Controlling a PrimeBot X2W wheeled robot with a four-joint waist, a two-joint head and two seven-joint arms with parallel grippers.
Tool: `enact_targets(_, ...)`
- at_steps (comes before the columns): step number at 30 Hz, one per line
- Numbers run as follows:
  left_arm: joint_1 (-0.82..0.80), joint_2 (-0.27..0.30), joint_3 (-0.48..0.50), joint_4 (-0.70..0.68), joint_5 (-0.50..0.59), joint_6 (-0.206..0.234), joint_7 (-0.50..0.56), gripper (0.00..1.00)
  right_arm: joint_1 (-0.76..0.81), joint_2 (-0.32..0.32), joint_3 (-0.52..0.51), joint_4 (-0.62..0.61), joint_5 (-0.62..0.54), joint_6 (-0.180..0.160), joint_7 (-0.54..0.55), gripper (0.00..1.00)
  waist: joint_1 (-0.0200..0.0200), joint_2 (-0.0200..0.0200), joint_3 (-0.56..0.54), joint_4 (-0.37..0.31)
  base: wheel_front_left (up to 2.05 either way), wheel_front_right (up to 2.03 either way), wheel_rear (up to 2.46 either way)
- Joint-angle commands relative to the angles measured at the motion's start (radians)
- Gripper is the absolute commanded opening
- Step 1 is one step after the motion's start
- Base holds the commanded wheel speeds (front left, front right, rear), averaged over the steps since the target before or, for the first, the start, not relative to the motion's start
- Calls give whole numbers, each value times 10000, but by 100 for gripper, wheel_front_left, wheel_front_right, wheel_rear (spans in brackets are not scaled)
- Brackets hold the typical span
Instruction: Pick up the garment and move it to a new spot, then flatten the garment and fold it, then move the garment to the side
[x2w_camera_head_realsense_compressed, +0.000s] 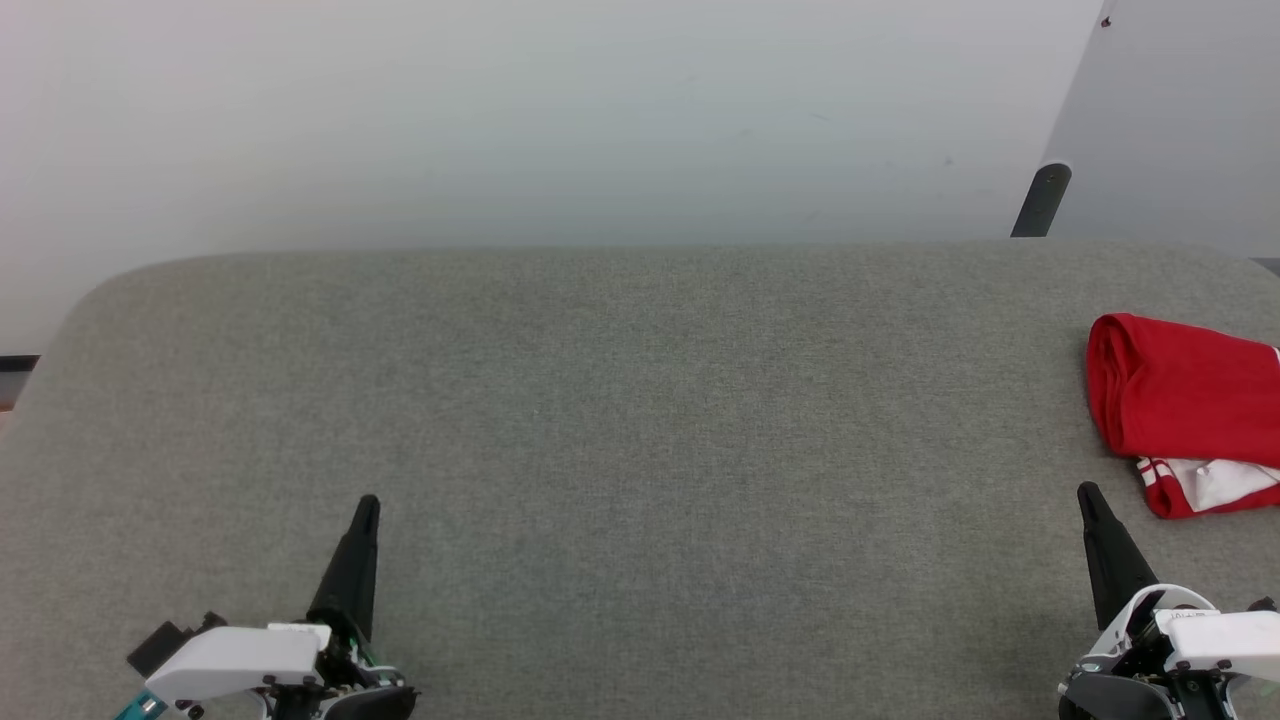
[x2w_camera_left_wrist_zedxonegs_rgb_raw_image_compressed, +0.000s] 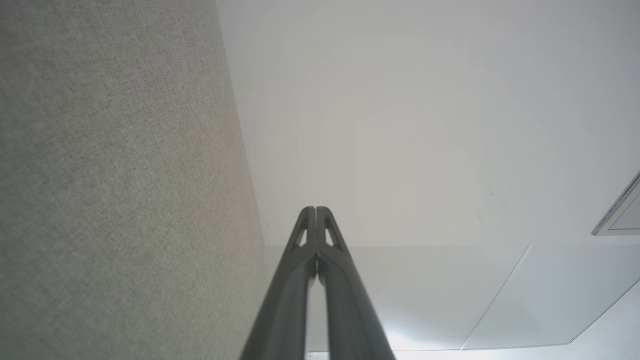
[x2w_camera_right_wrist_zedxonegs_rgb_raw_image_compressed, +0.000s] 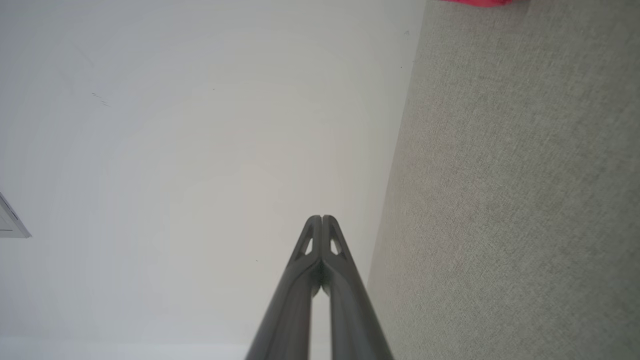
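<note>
The garment (x2w_camera_head_realsense_compressed: 1185, 405) is a folded bright-red bundle with a white panel and striped trim showing at its near edge. It lies at the far right of the grey fabric table (x2w_camera_head_realsense_compressed: 640, 450), cut off by the head view's right border. A sliver of its red (x2w_camera_right_wrist_zedxonegs_rgb_raw_image_compressed: 477, 2) shows at the top of the right wrist view. My right gripper (x2w_camera_head_realsense_compressed: 1088, 495) is shut and holds nothing, just near and left of the garment, apart from it. At the lower left my left gripper (x2w_camera_head_realsense_compressed: 367, 505) is shut too, with its tips pressed together (x2w_camera_left_wrist_zedxonegs_rgb_raw_image_compressed: 316, 209). The right tips (x2w_camera_right_wrist_zedxonegs_rgb_raw_image_compressed: 322, 218) also meet.
A pale wall rises behind the table's far edge. A dark post (x2w_camera_head_realsense_compressed: 1042, 200) stands behind the table at the back right, beside a grey panel (x2w_camera_head_realsense_compressed: 1180, 120). The table's corners are rounded.
</note>
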Motion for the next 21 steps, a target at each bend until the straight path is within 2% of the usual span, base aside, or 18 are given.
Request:
enact_targets(1,-92,-2,14,8,-34,-55,18,0,-39,34,-2,3,40,4,1,0,0,0,0,0,0,0,0)
enact_targets(21,-92,-2,13,7,-34,-55,17,0,-39,33,-1,3,40,4,0,0,0,0,0,0,0,0,0)
